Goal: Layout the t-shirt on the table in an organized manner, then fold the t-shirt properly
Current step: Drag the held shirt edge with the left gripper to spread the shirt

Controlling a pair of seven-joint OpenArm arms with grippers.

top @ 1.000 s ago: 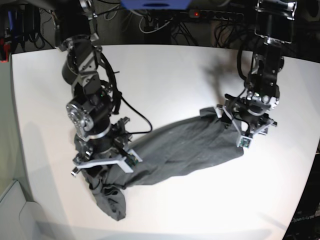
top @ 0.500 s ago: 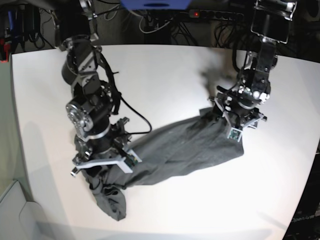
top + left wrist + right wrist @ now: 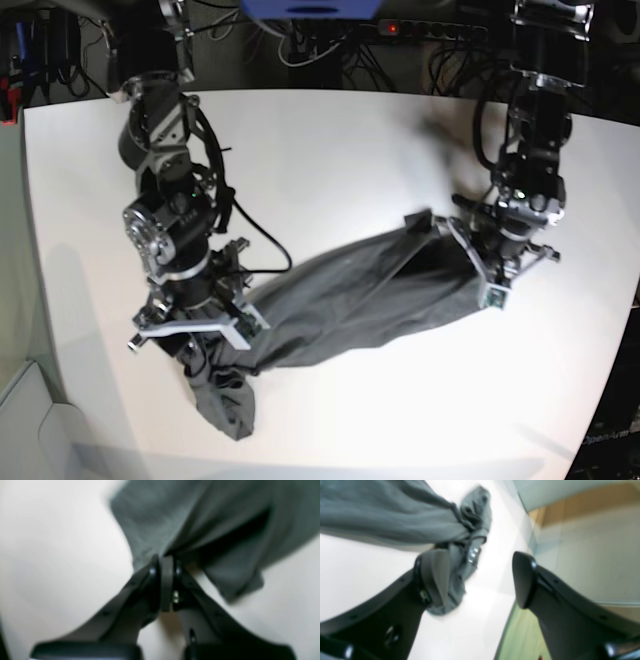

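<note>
The left gripper [image 3: 166, 562] is seen clenched on an edge of the t-shirt [image 3: 370, 290]: in the left wrist view the jaws are pressed together with a pinch of grey cloth gathered at the tips. Ahead of this claw the fabric fans out in folds; to either side of it bare table [image 3: 330, 150] is exposed.

The right gripper [image 3: 480, 577] is found spread wide, grasping nothing between its tips. One finger [image 3: 437, 575] is laid against a bunched, twisted end of the shirt; the other finger [image 3: 523, 578] stands apart over the table edge, beyond which a green and tan floor is seen.

In the base view the garment is stretched as a rumpled, diagonal band between the two claws, its long edges curled inward and uneven. A crumpled tail of cloth [image 3: 225, 400] is left hanging past the right claw toward the near table edge.

Broad white surface is left open behind both claws and between the arms. Less room is noted on the right claw's outer side, where the table rim lies near.
</note>
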